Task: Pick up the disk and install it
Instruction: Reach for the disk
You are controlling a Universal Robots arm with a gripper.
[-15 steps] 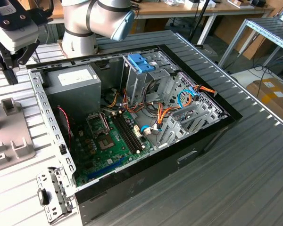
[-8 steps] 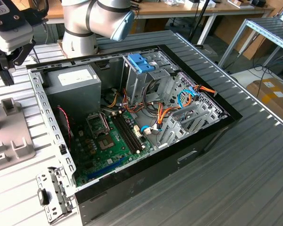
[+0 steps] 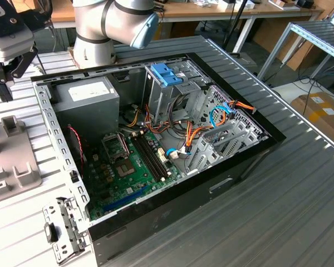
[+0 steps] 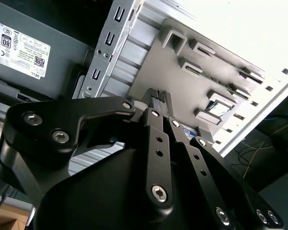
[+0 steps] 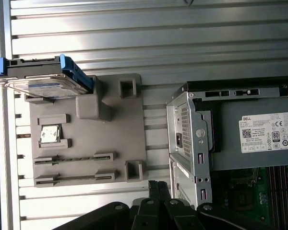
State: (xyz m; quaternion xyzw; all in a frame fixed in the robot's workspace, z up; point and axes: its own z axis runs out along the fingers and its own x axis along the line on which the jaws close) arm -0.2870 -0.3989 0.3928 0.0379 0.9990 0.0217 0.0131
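The disk (image 5: 44, 82) is a flat silver-grey drive with bright blue side rails. It rests at one end of a grey fixture plate (image 5: 89, 143) on the ribbed metal table, outside the computer case. My gripper (image 5: 158, 186) hovers over the opposite end of that plate, close to the case's corner and well apart from the disk. Its black fingertips (image 4: 156, 96) press together with nothing between them. In the exterior view the gripper (image 3: 3, 75) hangs at the far left, above the plate (image 3: 11, 167).
The open computer case (image 3: 156, 139) holds a green motherboard, orange cables, a grey power-supply box (image 3: 86, 97) and a drive cage with a light-blue latch (image 3: 166, 73). A small silvery chip (image 5: 50, 134) lies in a holder on the fixture plate. A metal bracket (image 3: 61, 228) juts out from the case.
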